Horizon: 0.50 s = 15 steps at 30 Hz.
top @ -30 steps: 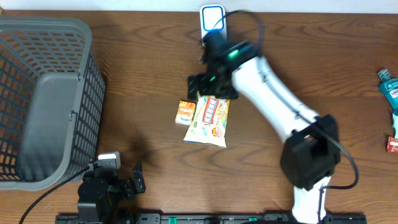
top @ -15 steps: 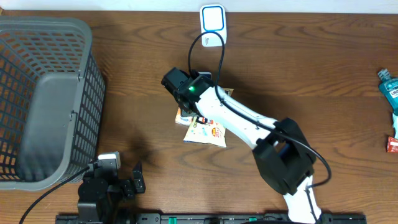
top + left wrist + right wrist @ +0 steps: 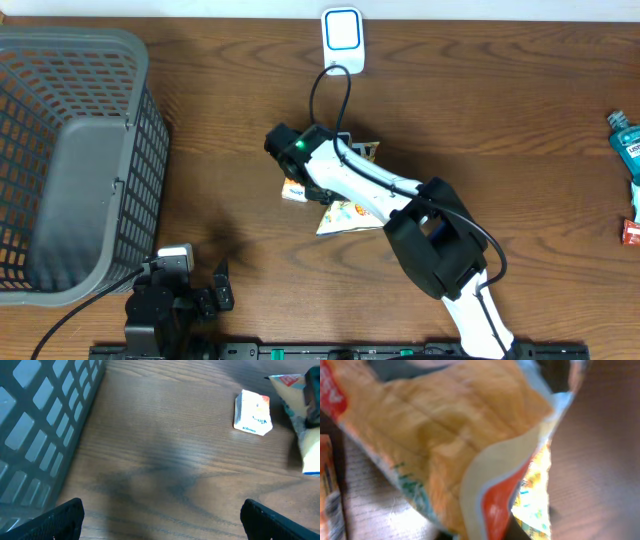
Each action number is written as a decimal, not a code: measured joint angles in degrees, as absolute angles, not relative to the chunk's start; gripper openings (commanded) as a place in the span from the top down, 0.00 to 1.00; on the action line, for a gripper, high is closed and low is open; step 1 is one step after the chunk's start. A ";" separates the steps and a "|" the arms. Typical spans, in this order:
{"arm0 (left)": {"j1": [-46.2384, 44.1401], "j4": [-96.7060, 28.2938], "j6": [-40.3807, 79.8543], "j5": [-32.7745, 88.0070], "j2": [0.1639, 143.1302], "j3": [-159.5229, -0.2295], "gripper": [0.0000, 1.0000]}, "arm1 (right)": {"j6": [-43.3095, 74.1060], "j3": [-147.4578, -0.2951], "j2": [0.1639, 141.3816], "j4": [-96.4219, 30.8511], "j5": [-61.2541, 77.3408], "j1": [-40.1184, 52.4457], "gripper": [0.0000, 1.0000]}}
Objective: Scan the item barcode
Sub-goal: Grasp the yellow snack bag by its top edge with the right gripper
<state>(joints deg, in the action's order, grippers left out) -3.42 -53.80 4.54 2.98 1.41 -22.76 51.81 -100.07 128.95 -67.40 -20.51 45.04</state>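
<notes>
Right hand (image 3: 312, 182) is clamped shut on the snack bag (image 3: 348, 212). The bag sits mid-surface (image 3: 520, 120), partly under the arm, just beside the small orange box (image 3: 292, 190) and well apart from the scanner (image 3: 342, 30); it looks crumpled and fills the right wrist view. Left hand (image 3: 160, 522) is wide open, holding nothing, well above the surface near the basket (image 3: 75, 38).

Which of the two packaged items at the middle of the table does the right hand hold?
The yellow-and-white plastic snack bag; the small orange cardboard box lies free beside it.
</notes>
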 measured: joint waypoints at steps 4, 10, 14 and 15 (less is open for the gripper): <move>-3.42 -53.80 4.54 2.98 1.39 -22.76 0.00 | 50.30 -103.66 128.95 -72.25 -13.61 42.39 0.99; -3.42 -53.80 4.54 2.98 1.41 -22.76 0.00 | 35.07 -109.10 127.20 -73.49 13.45 34.41 0.98; -3.42 -53.80 4.54 2.98 1.39 -22.76 0.00 | 25.12 -109.80 123.85 -81.71 34.06 28.99 0.95; -3.42 -53.80 4.54 2.98 1.39 -22.76 0.00 | 23.64 -109.86 123.28 -84.44 37.50 27.83 0.96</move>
